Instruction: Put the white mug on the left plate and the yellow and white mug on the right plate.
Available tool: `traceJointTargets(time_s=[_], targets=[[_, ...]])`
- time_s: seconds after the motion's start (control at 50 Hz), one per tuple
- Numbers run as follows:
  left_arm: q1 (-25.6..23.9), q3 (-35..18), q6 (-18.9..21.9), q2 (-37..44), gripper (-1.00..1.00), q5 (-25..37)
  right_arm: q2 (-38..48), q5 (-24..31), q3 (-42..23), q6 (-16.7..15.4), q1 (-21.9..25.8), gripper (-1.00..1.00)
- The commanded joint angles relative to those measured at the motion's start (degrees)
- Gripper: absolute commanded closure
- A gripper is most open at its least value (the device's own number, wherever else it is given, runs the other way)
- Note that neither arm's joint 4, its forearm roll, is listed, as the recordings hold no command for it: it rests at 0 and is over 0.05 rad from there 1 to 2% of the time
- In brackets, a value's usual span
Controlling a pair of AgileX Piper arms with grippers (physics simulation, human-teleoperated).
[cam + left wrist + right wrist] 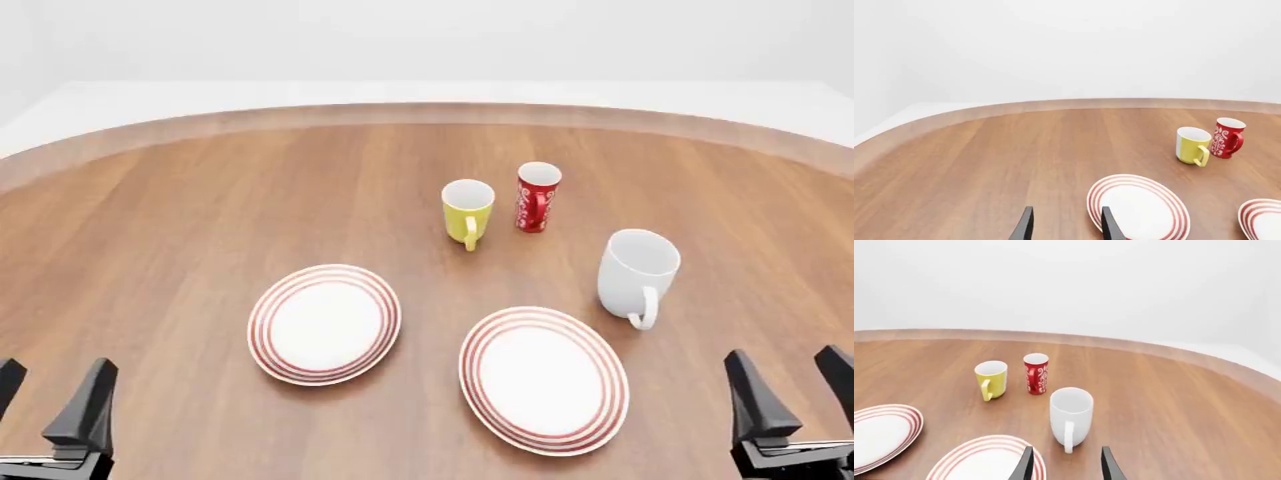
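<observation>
The large white mug (635,272) stands upright on the table, right of centre, handle toward me; it also shows in the right wrist view (1071,416). The small yellow and white mug (467,211) stands farther back, also seen in the wrist views (1192,145) (991,379). The left plate (324,322) and the right plate (543,377) lie bare in front of the mugs. My left gripper (51,400) is open and empty at the near left edge. My right gripper (793,392) is open and empty at the near right, in front of the white mug.
A slim red mug with white marks (537,196) stands right beside the yellow mug. The round wooden table's far rim (427,112) curves across the back.
</observation>
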Motion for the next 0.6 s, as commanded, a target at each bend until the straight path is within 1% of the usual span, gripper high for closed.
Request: traceJointTargets(time_s=[0.02, 0.14, 0.2, 0.26, 0.32, 0.34, 0.36, 0.42, 0.44, 0.48, 0.6], targets=[[0.00, -0.01, 0.00, 0.02, -1.00, -0.01, 7.48, -5.84, -1.10, -1.59, 1.08, -1.00], [0.00, -0.01, 0.00, 0.02, -1.00, -0.01, 11.08, -8.53, -1.56, -2.17, 1.57, -1.00], [0.00, -0.01, 0.00, 0.02, -1.00, -0.01, 14.40, -11.30, -1.85, -2.48, 1.18, -1.00], [0.00, -0.01, 0.00, 0.02, -1.00, -0.01, 16.29, -12.89, -2.00, -2.64, 0.92, -1.00], [0.00, -0.01, 0.00, 0.02, -1.00, -0.01, 20.54, -16.34, -2.38, -3.06, 0.72, -1.00], [0.00, -0.01, 0.00, 0.02, -1.00, -0.01, 20.54, -16.34, -2.38, -3.06, 0.72, -1.00], [0.00, -0.01, 0.00, 0.02, -1.00, -0.01, 22.78, -18.20, -2.45, -3.23, 0.73, -1.00], [0.00, -0.01, 0.00, 0.02, -1.00, -0.01, 24.61, -19.78, -2.40, -3.52, 0.59, -1.00], [0.00, -0.01, 0.00, 0.02, -1.00, -0.01, 26.54, -21.42, -2.36, -3.66, 0.36, -1.00], [0.00, -0.01, 0.00, 0.02, -1.00, -0.01, 28.16, -22.88, -2.36, -3.58, -0.17, -1.00], [0.00, -0.01, 0.00, 0.02, -1.00, -0.01, 30.83, -24.94, -2.81, -3.93, -0.54, -1.00]])
